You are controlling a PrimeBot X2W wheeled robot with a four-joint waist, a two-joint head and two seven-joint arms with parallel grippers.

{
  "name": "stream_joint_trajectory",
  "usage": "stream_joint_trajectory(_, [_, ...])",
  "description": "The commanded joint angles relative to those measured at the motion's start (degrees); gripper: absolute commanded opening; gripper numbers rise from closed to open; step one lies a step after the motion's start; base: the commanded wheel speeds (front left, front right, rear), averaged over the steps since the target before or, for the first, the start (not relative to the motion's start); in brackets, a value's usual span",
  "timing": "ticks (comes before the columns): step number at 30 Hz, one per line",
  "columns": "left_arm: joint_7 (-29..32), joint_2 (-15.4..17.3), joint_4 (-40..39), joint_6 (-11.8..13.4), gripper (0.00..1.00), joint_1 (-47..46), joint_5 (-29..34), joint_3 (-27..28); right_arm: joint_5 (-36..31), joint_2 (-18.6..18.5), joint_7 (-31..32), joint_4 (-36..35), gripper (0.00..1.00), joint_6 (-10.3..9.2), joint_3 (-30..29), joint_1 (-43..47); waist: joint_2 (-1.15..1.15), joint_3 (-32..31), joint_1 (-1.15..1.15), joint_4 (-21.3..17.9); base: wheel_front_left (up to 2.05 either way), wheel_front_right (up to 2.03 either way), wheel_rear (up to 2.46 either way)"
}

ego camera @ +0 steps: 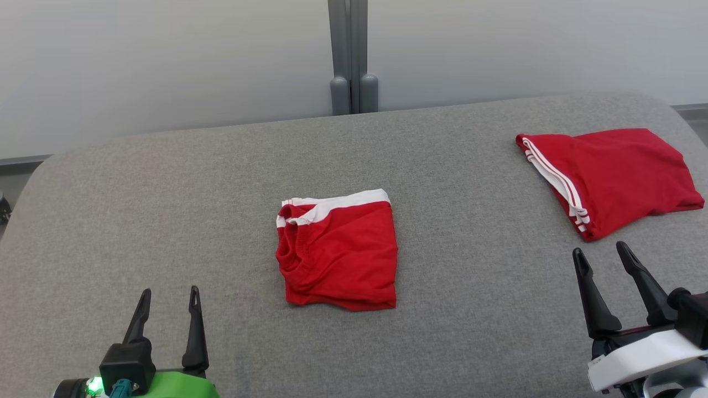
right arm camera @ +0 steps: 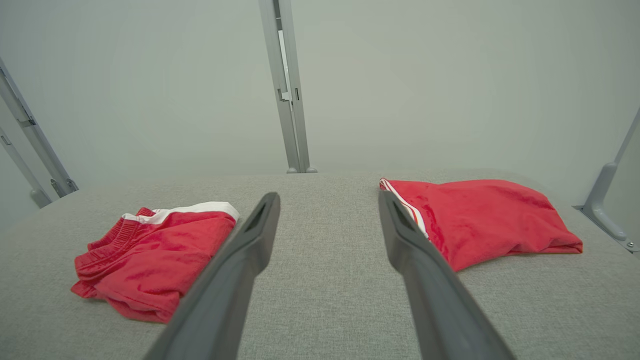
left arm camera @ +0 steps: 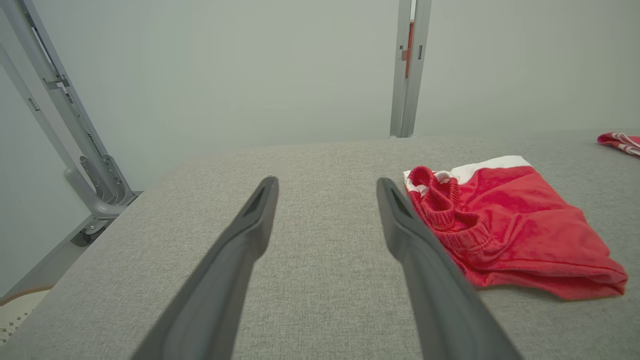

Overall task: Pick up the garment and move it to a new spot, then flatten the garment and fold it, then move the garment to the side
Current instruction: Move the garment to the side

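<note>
Both my jaws stand wide, empty. The folded red shorts (ego camera: 337,251) lie on the desk (ego camera: 166,182) ahead, between them. Light, limp cloth, I judge; pinch all layers at one edge.

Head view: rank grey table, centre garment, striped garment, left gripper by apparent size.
Grey table
Centre garment and striped garment: too alike to rank; the striped one lies farther away
Left gripper: smallest

Prob robot test lab: grey padded table (ego camera: 166,193), plain white panels (ego camera: 166,55), bare metal frame posts (ego camera: 348,50)
</note>
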Motion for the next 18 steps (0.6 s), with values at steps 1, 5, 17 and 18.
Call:
stream_joint_trajectory(1, [-0.4,0.4,0.2,-0.1,1.00,-0.3,-0.1,0.2,-0.4,0.0,0.1,-0.3,1.00,-0.02,-0.2,0.6,0.00,0.1,0.00,0.1,0.00,0.00,0.00])
stream_joint_trajectory(5, [-0.6,0.5,0.8,-0.1,1.00,-0.9,-0.2,0.1,-0.5,0.0,0.4,-0.7,1.00,-0.02,-0.4,0.6,0.00,0.1,0.00,0.2,0.00,0.00,0.00])
stream_joint_trajectory(17, [-1.1,0.1,-0.2,0.9,1.00,-2.1,0.3,-0.6,-0.1,-0.7,1.3,-0.8,1.00,-0.02,-0.9,0.7,0.00,0.9,0.00,1.5,0.00,0.00,0.00])
stream_joint_trajectory(18, [-1.2,0.0,-0.6,0.8,1.00,-2.7,0.3,-0.7,0.3,-0.9,1.5,-0.5,1.00,-0.02,-0.8,0.3,0.00,1.6,0.00,2.0,0.00,0.00,0.00])
